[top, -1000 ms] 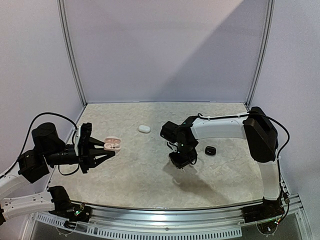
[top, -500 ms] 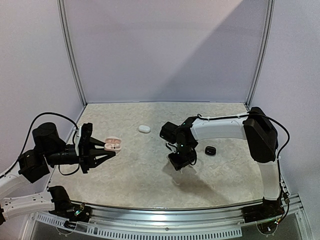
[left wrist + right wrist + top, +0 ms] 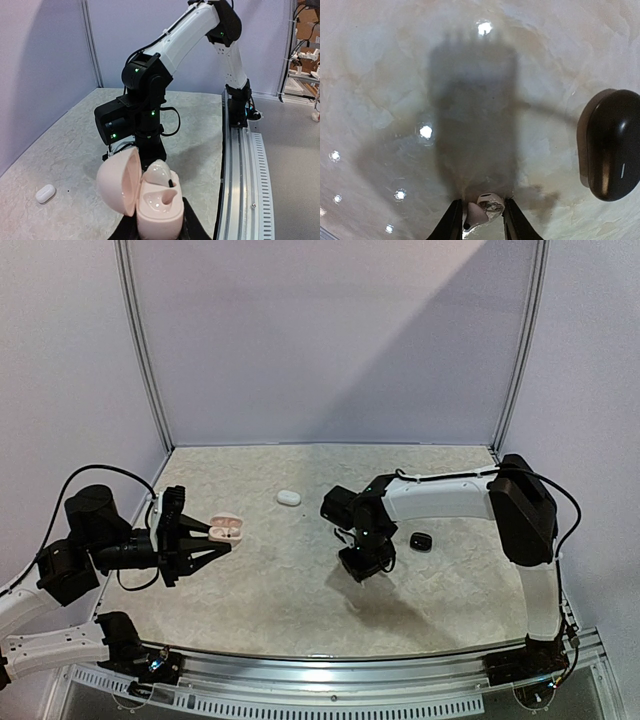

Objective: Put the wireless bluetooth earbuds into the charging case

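My left gripper (image 3: 220,538) (image 3: 157,231) is shut on the base of an open pale pink charging case (image 3: 156,212) (image 3: 227,529), held above the table's left side. One earbud (image 3: 159,175) sits in the far socket. The near socket (image 3: 163,199) is bare. My right gripper (image 3: 361,571) (image 3: 480,222) points straight down at mid-table. A white earbud (image 3: 486,206) sits between its fingers, which are still closing on it just over the marbled surface.
A shut black case (image 3: 612,145) (image 3: 420,540) lies just right of the right gripper. A small shut white case (image 3: 288,497) (image 3: 45,193) lies further back on the table (image 3: 300,610). A metal rail (image 3: 240,165) runs along the near edge.
The right gripper has shifted very slightly over the same spot. The left arm and the open case have stayed still.
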Controlling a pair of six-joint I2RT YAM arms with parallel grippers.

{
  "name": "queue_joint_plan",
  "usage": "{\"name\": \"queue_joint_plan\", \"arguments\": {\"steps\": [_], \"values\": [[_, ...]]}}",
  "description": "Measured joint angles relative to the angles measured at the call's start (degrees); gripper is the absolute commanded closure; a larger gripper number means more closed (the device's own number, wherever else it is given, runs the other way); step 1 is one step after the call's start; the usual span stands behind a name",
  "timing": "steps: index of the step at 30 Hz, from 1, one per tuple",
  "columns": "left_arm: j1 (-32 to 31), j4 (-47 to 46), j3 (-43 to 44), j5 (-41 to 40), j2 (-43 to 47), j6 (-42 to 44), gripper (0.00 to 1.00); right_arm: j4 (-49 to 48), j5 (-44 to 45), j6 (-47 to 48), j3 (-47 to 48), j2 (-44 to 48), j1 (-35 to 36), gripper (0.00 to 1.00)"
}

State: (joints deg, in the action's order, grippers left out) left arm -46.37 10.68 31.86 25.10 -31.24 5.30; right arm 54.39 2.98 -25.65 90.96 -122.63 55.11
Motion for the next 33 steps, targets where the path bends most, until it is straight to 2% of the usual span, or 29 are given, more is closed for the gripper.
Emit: {"name": "queue_joint_plan", "arguments": {"steps": [12, 21, 29, 33], "values": [[0.04, 0.02, 0.00, 0.07, 0.02, 0.00, 1.00, -1.68, -0.83, 0.66, -1.62, 0.92, -0.87, 0.81], [0.07, 0.35, 0.00, 0.20, 0.11, 0.00, 1.00, -2.80, -4.68, 1.75, -2.12, 1.18, -2.27, 0.90], [0.07, 0.42, -0.04, 0.24, 0.28, -0.02, 1.00, -6.95, -5.60, 1.77, -3.34, 2.34, -2.32, 0.91], [0.07, 0.26, -0.33, 0.22, 0.63, 0.00, 1.00, -9.92, -5.49, 1.79, -4.07, 6.12, -2.32, 0.90]]}}
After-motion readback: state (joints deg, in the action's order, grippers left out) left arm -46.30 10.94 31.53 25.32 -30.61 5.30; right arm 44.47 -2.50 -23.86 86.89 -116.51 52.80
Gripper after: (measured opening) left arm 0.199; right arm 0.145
